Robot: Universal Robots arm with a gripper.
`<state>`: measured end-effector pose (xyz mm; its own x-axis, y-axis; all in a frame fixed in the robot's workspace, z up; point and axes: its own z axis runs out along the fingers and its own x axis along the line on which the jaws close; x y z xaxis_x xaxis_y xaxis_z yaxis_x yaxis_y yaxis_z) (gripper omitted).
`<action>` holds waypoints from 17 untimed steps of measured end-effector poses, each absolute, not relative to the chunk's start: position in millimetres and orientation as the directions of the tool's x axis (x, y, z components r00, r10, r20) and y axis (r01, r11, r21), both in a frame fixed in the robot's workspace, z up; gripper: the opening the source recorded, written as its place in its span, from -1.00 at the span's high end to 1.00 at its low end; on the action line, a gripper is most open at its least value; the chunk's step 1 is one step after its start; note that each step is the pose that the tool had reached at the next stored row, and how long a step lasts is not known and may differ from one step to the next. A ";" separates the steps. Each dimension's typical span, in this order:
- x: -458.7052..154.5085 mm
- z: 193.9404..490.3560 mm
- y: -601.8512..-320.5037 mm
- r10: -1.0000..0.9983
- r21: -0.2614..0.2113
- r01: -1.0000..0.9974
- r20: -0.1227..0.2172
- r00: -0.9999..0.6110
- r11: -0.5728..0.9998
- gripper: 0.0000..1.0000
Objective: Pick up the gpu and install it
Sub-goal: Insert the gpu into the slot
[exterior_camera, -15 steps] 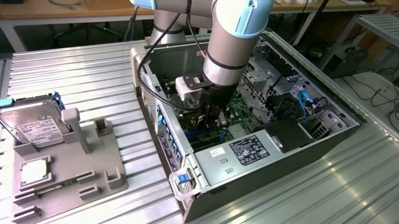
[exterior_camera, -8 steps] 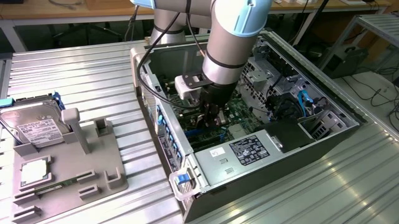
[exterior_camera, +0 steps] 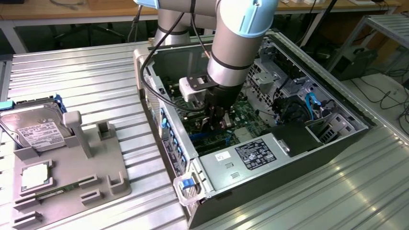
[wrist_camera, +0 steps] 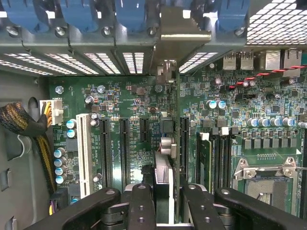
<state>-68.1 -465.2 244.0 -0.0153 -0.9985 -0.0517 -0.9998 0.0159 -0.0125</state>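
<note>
Exterior view: the robot arm (exterior_camera: 240,38) is reaching down into the open computer case (exterior_camera: 332,143), which is lying on the ribbed metal surface (exterior_camera: 76,72). The claw (exterior_camera: 216,125) is pinching the gpu (exterior_camera: 221,128) edge-on, just above the green motherboard (exterior_camera: 246,132). At nine o'clock from the case, a grey parts holder (exterior_camera: 96,163) is carrying a hard drive (exterior_camera: 35,129).

Wrist view: the claw (wrist_camera: 163,201) is gripping the gpu (wrist_camera: 164,170), which is standing upright among the black expansion slots (wrist_camera: 123,143), its metal bracket (wrist_camera: 168,36) touching the case's rear slot openings (wrist_camera: 103,60).
</note>
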 end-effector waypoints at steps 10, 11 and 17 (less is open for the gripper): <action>-69.1 243.9 -465.2 -0.999 -0.019 -1.000 -0.052 -0.015 0.016 0.44; -69.5 243.8 -465.2 -0.999 -0.019 -1.000 -0.052 -0.015 0.016 0.44; -70.2 242.5 -465.2 -0.999 -0.019 -1.000 -0.052 -0.015 0.016 0.44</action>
